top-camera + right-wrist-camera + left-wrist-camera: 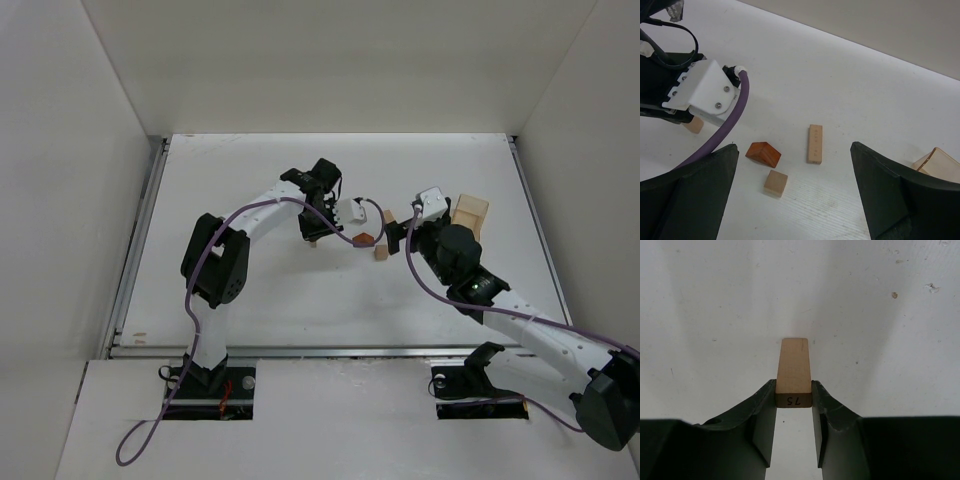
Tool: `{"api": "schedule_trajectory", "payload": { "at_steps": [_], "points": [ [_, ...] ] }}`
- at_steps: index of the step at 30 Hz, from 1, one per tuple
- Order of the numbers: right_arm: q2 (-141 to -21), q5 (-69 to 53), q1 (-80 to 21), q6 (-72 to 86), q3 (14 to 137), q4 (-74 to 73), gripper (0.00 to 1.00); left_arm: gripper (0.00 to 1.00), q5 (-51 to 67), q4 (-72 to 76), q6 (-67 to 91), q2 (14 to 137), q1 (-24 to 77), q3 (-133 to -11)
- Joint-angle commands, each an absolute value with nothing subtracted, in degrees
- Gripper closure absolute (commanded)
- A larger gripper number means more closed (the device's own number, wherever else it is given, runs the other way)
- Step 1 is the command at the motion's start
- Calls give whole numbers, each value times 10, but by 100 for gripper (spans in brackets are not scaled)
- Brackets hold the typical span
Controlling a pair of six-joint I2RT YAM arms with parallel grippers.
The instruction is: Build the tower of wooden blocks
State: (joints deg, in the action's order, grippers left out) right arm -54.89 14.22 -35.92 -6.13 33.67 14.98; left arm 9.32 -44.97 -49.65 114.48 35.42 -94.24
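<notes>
my left gripper (793, 388) is narrow, both dark fingers (765, 415) pressed on the sides of a pale tan wooden block marked 75 (794, 365). the block points away from the wrist camera toward the white table (250, 300), its numbered end facing the lens. in the top view this block (313, 241) sits just under my left gripper (311, 229) near the middle of the table; cannot tell if its lower end touches the surface. my right gripper (793, 150) is spread wide with nothing between its fingers, hanging over the loose pieces. below it lie a reddish-brown roof-shaped wooden piece (763, 153), a small pale tan wooden cube (776, 182) just beside it on the near side, and a slim flat pale tan wooden bar (814, 144) lying a little apart to their right. none of these three are stacked. a larger pale tan rectangular box (937, 165) shows at the right edge, partly behind my right finger. from the right wrist i also see my left wrist's white bracket and a purple cable (725, 130), with the gripped block (692, 125) poking out under it, well apart from the roof piece. in the top view the roof piece (367, 240) and cube (381, 254) lie between my two grippers, the box (470, 215) off to the right.
</notes>
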Motion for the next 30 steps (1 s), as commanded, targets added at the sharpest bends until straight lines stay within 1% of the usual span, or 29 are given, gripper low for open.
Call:
{"api": "schedule_trajectory", "payload": {
  "at_steps": [1,10,19,26,30],
  "points": [
    [-542,142,-358,-50,362,167,0,79,116,-452,-511,1107,356,-946],
    [-548,142,-358,-50,357,167,0,79,156,-429,-591,1095,361,-935],
    [-542,142,-358,-55,352,167,0,79,105,-423,-636,1100,381,-914],
    [-537,142,-358,-55,352,167,0,76,105,-423,-642,1106,386,-909],
    [-532,142,-358,-55,352,167,0,73,105,-428,-649,1106,386,-909]
  ]
}}
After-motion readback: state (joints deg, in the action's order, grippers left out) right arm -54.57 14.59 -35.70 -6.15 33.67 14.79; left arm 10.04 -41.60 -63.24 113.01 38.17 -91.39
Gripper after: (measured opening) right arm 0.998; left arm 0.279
